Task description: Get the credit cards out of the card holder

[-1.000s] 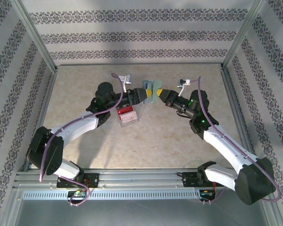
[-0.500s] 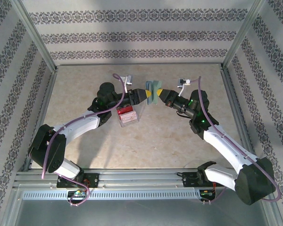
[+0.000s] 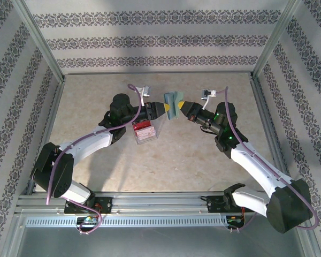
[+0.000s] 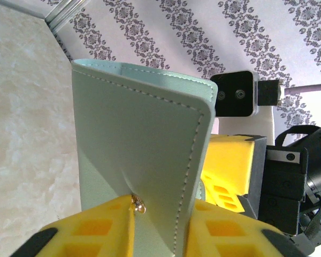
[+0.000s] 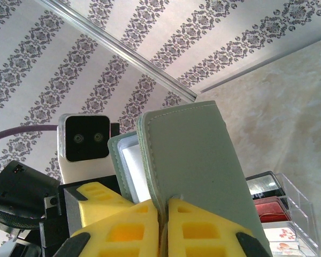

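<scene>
**Now the right gripper grips the card holder, the left is closing on it**

Vs. a sec ago, the left gripper (image 3: 166, 108) has changed most. Its yellow fingers (image 4: 99, 227) stood spread round the card holder (image 3: 174, 101). They now are on either side of one teal panel, still closing on it. The holder looks about where it was in the top view. The right gripper (image 3: 182, 106) is as before, fingers together on the lower edge of the other panel, so it is clamped on the holder. The clear tray (image 3: 146, 133) has not moved.

Count: 2 arms, 2 grippers, 1 card holder w/ 2 panels, 1 clear tray. The holder stands upright, its panels opened at an angle, between the two grippers over the far-middle part of the table (image 3: 176, 160). The tray lies near the left gripper, on its near side, apart from the holder.

Hard to make out: we cannot tell how many credit cards sit in the holder. The right wrist view gives just a pale strip between the panels. The lower part of the panels is hidden behind the yellow fingers in both wrist views. Tray contents read as red, dark and patterned pieces, no. unclear, and the tray is cut off at the right wrist frame's edge. The holder's bottom is clear of the table, though.
</scene>
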Available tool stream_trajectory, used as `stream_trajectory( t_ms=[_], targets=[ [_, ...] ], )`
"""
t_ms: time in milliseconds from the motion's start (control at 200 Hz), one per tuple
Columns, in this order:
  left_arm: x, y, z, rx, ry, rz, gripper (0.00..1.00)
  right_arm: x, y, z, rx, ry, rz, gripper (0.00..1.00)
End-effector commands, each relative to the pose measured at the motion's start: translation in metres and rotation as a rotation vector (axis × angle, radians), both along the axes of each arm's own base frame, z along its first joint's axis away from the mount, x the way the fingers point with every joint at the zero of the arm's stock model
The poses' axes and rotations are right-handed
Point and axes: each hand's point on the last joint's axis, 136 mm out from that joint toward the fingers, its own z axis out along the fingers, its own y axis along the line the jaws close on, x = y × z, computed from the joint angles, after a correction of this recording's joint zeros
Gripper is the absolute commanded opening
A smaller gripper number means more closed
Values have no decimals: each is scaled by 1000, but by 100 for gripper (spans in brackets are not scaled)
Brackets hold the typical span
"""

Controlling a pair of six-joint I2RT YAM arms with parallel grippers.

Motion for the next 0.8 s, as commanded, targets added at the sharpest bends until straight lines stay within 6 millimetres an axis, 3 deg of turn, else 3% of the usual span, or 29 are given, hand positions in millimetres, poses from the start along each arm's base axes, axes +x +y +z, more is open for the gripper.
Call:
stream_trajectory(
  t_ms=[0, 290, 430, 794],
  targets=[
    [-12, 0, 31, -31, -96, -26, 22, -3, 0, 17, 22, -53, 9, 0],
    [-8, 4, 31, 15, -116, 6, 0, -5, 6, 11, -37, -47, 24, 0],
    [-6, 8, 35, 39, -151, 42, 0, -10, 9, 13, -90, -69, 31, 2],
    [-20, 4, 62, 13, -235, -8, 0, -19, 11, 12, -234, -124, 27, 40]
  ],
)
